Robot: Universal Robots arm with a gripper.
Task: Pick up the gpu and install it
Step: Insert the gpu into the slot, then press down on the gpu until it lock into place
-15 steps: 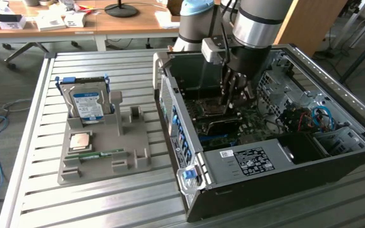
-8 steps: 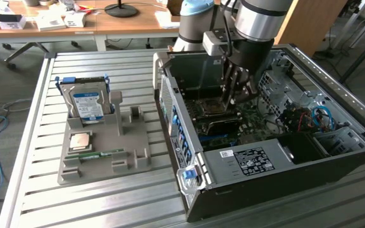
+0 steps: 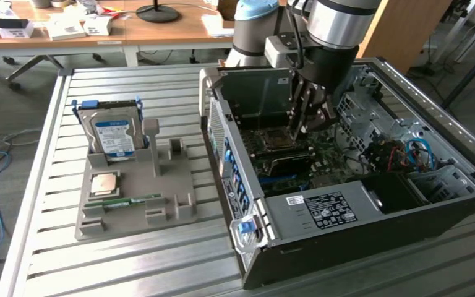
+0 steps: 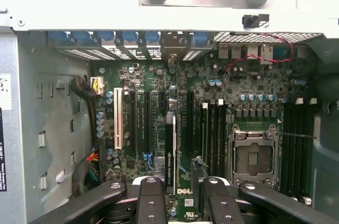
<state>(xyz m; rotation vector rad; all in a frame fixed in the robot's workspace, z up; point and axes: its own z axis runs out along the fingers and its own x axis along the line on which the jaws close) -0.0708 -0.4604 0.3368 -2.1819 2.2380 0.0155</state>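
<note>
Item: gpu [image 4: 170, 150], standing edge-on among the expansion slots mid-motherboard [image 4: 254, 83], so its connector is meeting a slot. Item: gripper [image 4: 180, 195], hanging inside the case [image 3: 386, 216], straddling the card, jaws partly apart, apparently gripping it.

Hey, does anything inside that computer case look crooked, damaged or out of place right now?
Nothing stands out. The gpu stands edge-on, parallel with the motherboard slots, held by the gripper. No damage shows.
</note>
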